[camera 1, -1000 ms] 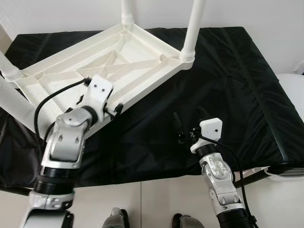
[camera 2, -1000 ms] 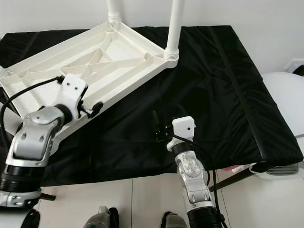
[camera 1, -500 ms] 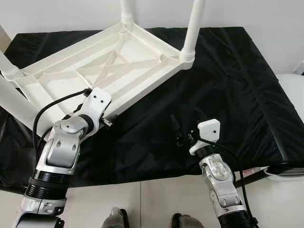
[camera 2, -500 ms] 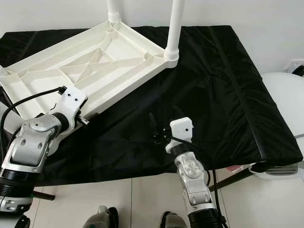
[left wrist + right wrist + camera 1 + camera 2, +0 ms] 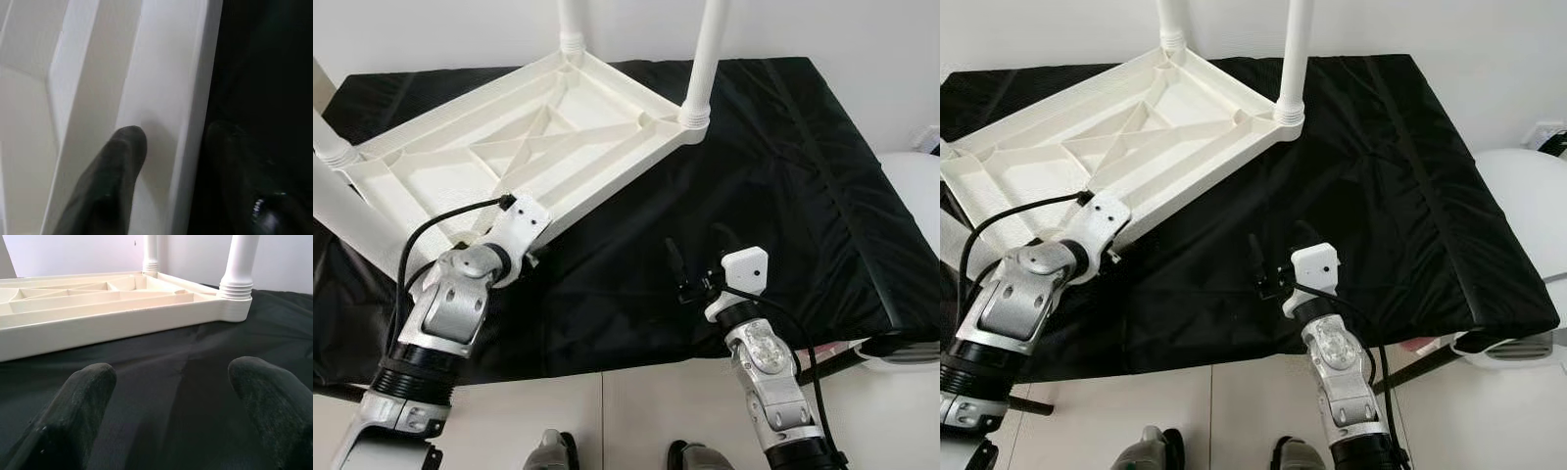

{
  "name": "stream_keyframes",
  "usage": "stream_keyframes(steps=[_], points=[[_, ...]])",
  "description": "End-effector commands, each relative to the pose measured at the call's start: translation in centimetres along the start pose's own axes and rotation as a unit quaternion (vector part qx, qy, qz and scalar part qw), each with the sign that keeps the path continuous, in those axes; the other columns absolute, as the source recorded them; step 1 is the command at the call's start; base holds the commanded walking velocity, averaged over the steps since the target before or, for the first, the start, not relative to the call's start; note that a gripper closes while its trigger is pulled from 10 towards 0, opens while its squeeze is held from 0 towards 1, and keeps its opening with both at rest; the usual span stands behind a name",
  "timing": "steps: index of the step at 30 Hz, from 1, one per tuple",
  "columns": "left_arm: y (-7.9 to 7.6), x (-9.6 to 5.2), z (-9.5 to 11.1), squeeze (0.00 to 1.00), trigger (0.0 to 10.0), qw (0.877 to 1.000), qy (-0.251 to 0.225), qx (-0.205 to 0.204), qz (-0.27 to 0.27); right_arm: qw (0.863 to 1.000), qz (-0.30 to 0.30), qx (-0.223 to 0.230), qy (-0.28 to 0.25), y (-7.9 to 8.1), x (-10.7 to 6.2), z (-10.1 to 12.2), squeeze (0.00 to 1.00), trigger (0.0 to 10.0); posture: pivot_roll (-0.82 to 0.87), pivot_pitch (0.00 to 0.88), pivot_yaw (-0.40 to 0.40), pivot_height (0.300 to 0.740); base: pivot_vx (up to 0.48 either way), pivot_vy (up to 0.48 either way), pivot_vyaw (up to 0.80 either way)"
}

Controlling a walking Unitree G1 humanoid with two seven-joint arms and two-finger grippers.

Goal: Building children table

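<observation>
White plastic children's table (image 5: 524,147) is lying upside down on the black-covered worktop (image 5: 783,166), ribbed underside facing up. 2 legs (image 5: 703,59) are seated at the far corner sockets and stand upright; 2 more are seen at the robot's left side, angled outward, near one (image 5: 352,220) running under the left arm (whether fully seated cannot be told). Inverted placement is presumably chosen so the sockets are exposed and legs can be pushed down from above. Left hand (image 5: 171,147) is set at the near rim of the tabletop: in the left wrist view 1 finger (image 5: 122,156) is lying on the inside of the white rim and the other is on the dark outer side, so the rim is straddled with fingers apart; a firm clamp is not evident, and it is read as released around the edge. Likely purpose: steadying or repositioning the frame by its stiffest edge. Right hand (image 5: 171,396) is held low over bare cloth, well apart from the table, fingers spread and empty, pointed toward the near long side and the corner leg (image 5: 239,279). Assembly is judged nearly complete; remaining work is probably checking leg seating and turning the table upright.
</observation>
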State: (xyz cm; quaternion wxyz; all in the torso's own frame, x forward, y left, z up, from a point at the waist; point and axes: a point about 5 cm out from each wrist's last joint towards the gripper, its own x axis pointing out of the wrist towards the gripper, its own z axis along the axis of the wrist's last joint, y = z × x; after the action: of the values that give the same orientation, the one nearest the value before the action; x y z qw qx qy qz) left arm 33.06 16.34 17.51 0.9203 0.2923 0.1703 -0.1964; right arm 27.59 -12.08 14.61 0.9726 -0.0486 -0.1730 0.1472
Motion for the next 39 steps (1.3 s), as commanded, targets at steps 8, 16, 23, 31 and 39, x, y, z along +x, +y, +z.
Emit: stream_keyframes(steps=[8, 16, 23, 31, 39], points=[[-1.2, 1.2, 1.3, 0.0, 0.0, 1.0, -0.01, -0.008, -0.027, 1.0, 0.002, 0.004, 0.006, 0.4, -0.2, -0.1, 0.0, 10.0, 0.08, 0.212, 0.041, 0.74, 0.0, 0.0, 0.0], [-1.3, 0.8, 3.9, 0.0, 0.0, 0.996, -0.062, -0.037, -0.042, 1.0, 0.002, 0.002, 0.006, 0.4, -0.2, -0.1, 0.0, 10.0, 0.08, 0.214, 0.04, 0.74, 0.0, 0.0, 0.0], [-1.2, 0.2, 5.3, 0.0, 0.0, 0.994, -0.089, -0.04, -0.053, 1.0, 0.004, 0.004, 0.007, 0.5, -0.2, -0.1, 0.0, 10.0, 0.09, 0.21, 0.035, 0.74, 0.0, 0.0, 0.0], [-3.6, 1.9, 8.0, 0.0, 0.0, 0.991, -0.109, -0.057, -0.046, 1.0, 0.008, 0.008, 0.005, 0.9, 0.0, -0.1, 0.0, 10.0, 0.1, 0.205, 0.032, 0.74, 0.0, 0.0, 0.0], [-5.1, 2.8, 10.5, 0.0, 10.0, 0.988, -0.139, -0.063, -0.024, 1.0, 0.009, 0.008, 0.005, 1.0, 0.0, -0.1, 0.0, 10.0, 0.09, 0.209, 0.031, 0.74, 0.0, 0.0, 0.0]])
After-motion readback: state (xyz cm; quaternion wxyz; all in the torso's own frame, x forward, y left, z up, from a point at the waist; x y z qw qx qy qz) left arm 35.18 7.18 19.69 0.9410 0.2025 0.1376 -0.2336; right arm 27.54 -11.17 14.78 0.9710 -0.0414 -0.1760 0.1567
